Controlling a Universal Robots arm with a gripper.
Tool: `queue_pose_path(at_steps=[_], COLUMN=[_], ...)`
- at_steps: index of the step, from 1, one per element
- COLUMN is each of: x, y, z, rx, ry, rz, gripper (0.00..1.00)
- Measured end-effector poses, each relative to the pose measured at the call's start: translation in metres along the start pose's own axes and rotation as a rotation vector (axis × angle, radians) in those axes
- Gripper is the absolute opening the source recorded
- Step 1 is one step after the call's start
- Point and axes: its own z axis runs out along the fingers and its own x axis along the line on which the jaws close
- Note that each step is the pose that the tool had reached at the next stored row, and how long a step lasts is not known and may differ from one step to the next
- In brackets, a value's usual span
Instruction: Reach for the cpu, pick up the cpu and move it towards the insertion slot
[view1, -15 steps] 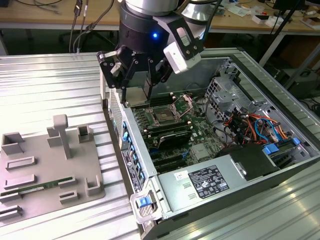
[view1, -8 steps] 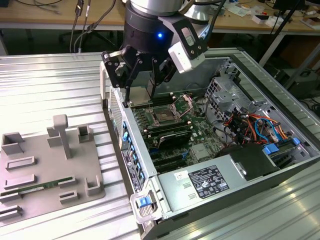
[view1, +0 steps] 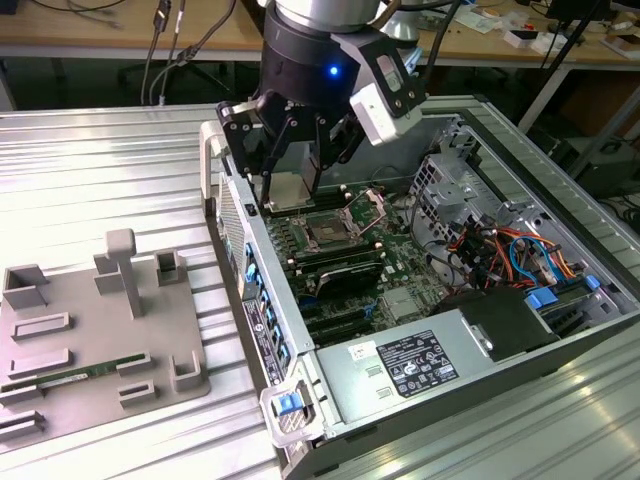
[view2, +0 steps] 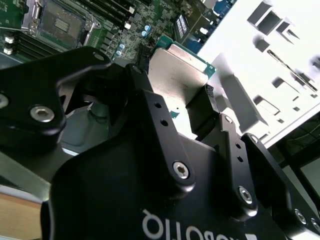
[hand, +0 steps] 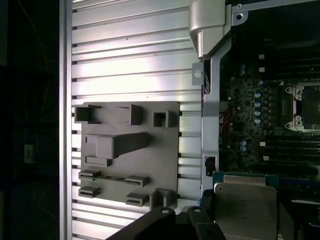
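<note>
Above one insertion slot, one cpu clamped between two fingers

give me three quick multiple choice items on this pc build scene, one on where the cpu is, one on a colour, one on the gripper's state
1. Where is the cpu?
A. on the grey tray
B. between the gripper's fingers, above the open computer case
C. seated in the insertion slot

2. What colour is the memory stick lying in the grey tray?
A. green
B. red
C. white

3. What state is the gripper in?
A. open and empty
B. shut on the cpu
C. shut on a cable

Answers:
1 B, the exterior view shows the chip held over the case edge, and the insertion slot sits bare.
2 A, its long edge shows green.
3 B, in the second wrist view the fingers clamp the chip's sides.
</note>
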Motion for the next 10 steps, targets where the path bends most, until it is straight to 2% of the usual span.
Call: queue_pose_path(at_steps=[10], x=[-0.0133], y=[-0.0003], z=[-0.0001], rx=[0.0], ry=[0.0001], rz=[0.0], gripper=[0.55])
